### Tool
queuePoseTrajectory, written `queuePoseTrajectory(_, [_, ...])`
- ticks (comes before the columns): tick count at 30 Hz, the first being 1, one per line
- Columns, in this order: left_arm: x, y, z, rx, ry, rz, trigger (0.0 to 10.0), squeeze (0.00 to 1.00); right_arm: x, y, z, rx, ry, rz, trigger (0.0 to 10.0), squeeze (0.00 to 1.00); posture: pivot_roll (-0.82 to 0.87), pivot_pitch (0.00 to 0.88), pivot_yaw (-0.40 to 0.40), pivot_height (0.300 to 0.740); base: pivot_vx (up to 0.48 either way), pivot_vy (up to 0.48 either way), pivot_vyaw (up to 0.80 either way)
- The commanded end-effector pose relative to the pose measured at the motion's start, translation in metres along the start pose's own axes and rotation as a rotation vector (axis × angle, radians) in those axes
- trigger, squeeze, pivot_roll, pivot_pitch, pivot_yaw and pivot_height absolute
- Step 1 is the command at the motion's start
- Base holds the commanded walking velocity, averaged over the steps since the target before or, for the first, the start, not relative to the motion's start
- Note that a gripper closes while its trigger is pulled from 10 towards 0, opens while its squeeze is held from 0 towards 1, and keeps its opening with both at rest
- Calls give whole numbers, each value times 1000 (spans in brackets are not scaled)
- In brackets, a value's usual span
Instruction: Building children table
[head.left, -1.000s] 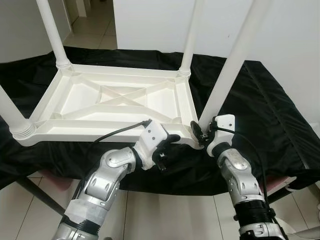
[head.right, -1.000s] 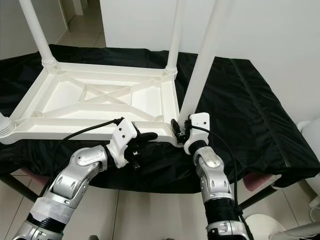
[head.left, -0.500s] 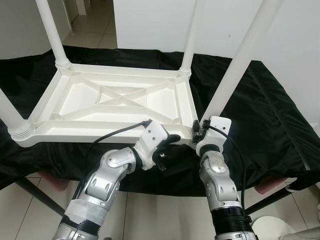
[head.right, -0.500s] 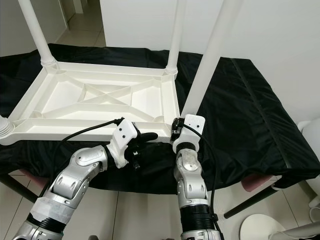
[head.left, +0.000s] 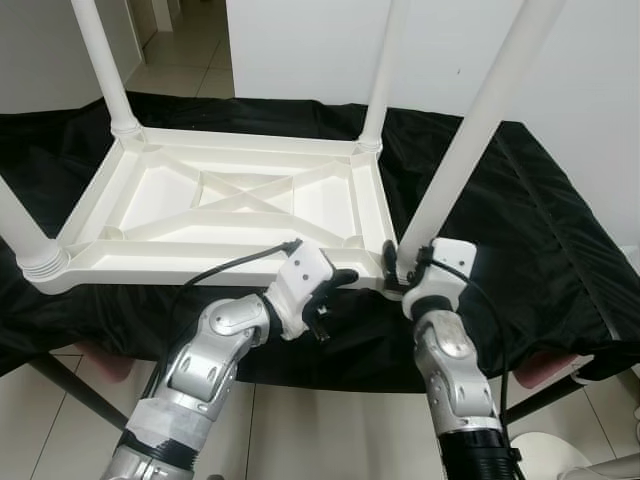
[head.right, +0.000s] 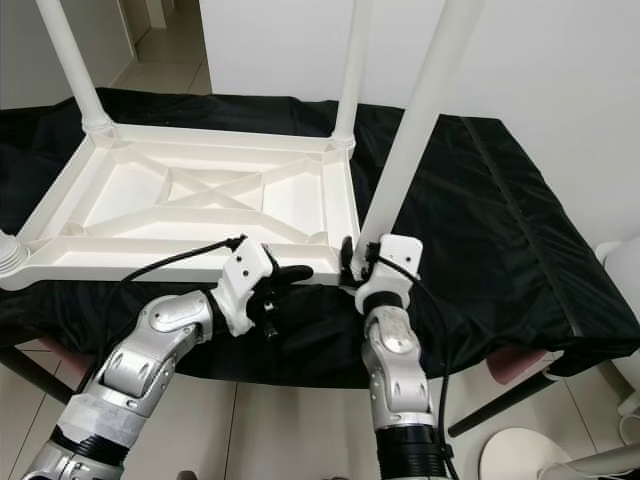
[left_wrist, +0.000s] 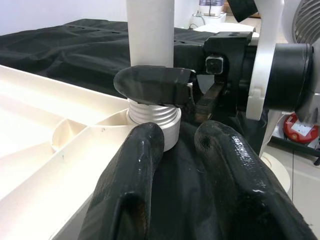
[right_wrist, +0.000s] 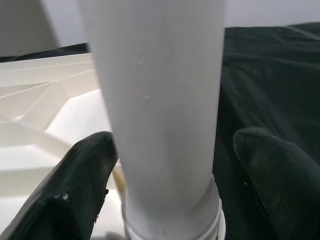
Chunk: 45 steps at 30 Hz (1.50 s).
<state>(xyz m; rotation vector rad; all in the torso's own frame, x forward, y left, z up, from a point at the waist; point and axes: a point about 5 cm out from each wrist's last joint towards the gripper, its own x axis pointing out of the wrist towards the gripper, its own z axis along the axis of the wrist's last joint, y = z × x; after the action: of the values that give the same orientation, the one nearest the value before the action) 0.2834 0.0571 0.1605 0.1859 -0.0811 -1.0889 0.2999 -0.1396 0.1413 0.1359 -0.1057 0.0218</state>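
The left gripper (left_wrist: 175, 145) points at the white leg (left_wrist: 149, 35) — its threaded base sits in the tabletop's corner socket (left_wrist: 150, 122). The right gripper (left_wrist: 172, 87) has one finger against the leg, just above the thread.

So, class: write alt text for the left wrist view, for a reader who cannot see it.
A white leg stands in the corner socket of the upturned tabletop, with one right finger against its base. The left gripper points at that corner over black cloth.

Black cloth (head.left: 520, 200) covers support; upturned white children table (head.left: 230, 205) lies on it.
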Motion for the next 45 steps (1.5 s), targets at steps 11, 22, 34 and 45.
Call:
queuePoseTrajectory(11, [0,0,2,10,-12,15,10000,0,4,-20,19,-168,-19,402,10000,0,16,2,-44,740,0,0,0])
queuePoseTrajectory(22, [1,2,3,13,-12,15,10000,0,18,-37,7,-249,77,550,10000,0,11,5,-33,740,0,0,0])
queuePoseTrajectory(34, [2,2,5,13,-16,14,10000,0,34,-32,-7,-249,141,627,706,0,19,15,-31,740,0,0,0])
queuePoseTrajectory(45, [1,3,5,8,-17,31,10000,0,35,-40,-10,-233,153,639,10000,0,21,39,-42,740,0,0,0])
